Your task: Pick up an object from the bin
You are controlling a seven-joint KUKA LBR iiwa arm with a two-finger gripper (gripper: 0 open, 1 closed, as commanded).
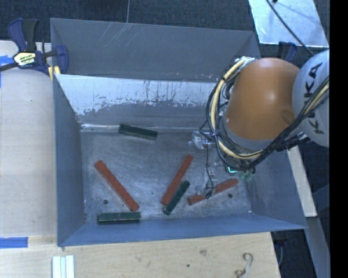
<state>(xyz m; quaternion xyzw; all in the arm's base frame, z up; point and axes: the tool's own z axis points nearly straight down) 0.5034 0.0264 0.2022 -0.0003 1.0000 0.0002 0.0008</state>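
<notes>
Camera view: gripper [209, 185] low over the right front of the bin [162, 57] floor.
Gripper tip meets a short red-brown bar [226, 186] lying flat near the right wall; whether the gripper is released or clenched cannot be told. Just left, a dark green bar [176, 197] lies beside a longer red-brown bar [178, 179]. An orange cover [261, 100] hides the wrist.

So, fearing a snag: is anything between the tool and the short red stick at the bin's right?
Nothing visible: the tool is at the red stick; a dark stick lies to its left.
</notes>
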